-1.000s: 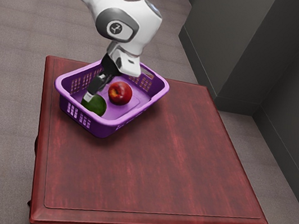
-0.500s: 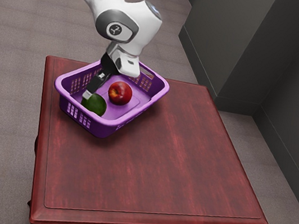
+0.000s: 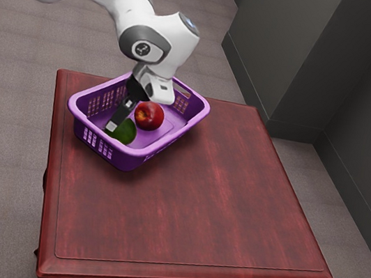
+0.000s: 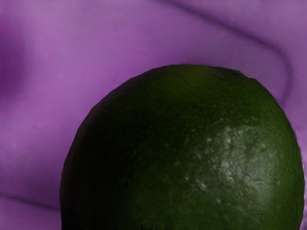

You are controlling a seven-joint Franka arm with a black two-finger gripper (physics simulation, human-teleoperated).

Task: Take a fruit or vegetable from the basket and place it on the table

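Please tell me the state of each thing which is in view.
Claw: lowered into basket, open or shut unclear
Green fruit: in basket, at the claw
Red apple: in basket, not gripped
Basket: upright, uncovered, holding both
Table: upright, bearing the basket

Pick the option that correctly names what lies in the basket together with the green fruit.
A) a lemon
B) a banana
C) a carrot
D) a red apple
D: a red apple lies beside the green fruit inside the purple basket.
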